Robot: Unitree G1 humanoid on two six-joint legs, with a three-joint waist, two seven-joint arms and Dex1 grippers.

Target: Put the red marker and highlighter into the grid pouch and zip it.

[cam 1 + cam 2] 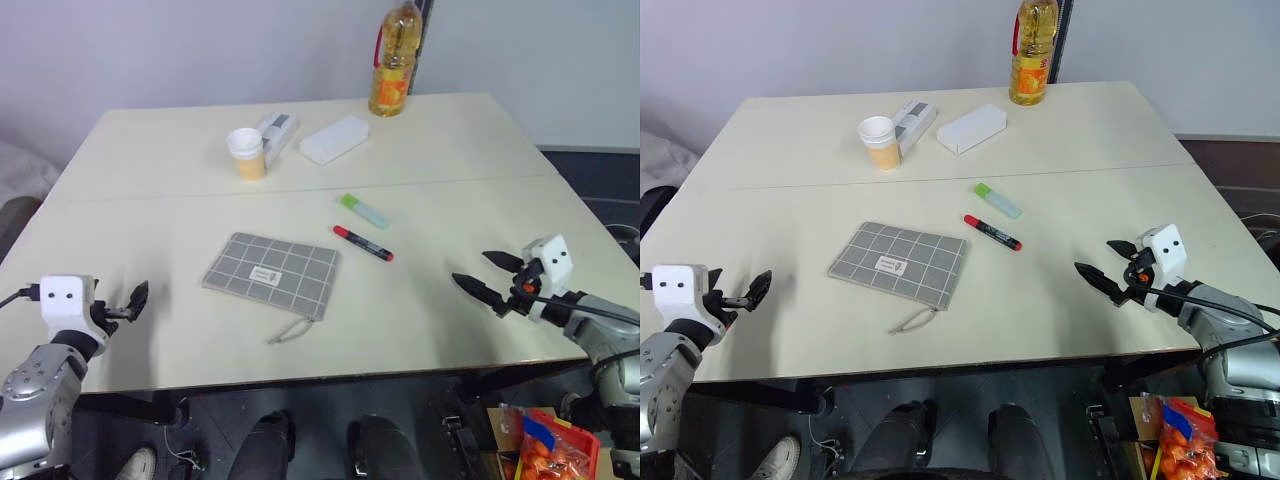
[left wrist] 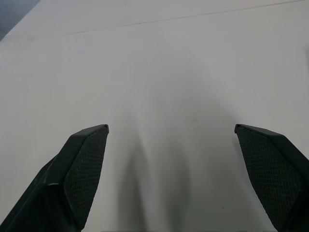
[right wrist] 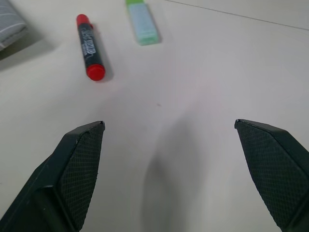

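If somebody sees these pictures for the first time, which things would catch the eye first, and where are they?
Probably the flat grey fabric pouch with white grid lines, lying in the middle of the pale table. Just beside it, toward the robot's right, lie the slim red-capped marker and the pale highlighter with a green cap. At the far edge stands a tall bottle of yellow oil, while the open left hand and open right hand hover at the near corners.

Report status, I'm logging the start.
Left gripper and right gripper open, empty. Marker and highlighter beside pouch, all untouched. Path clear.
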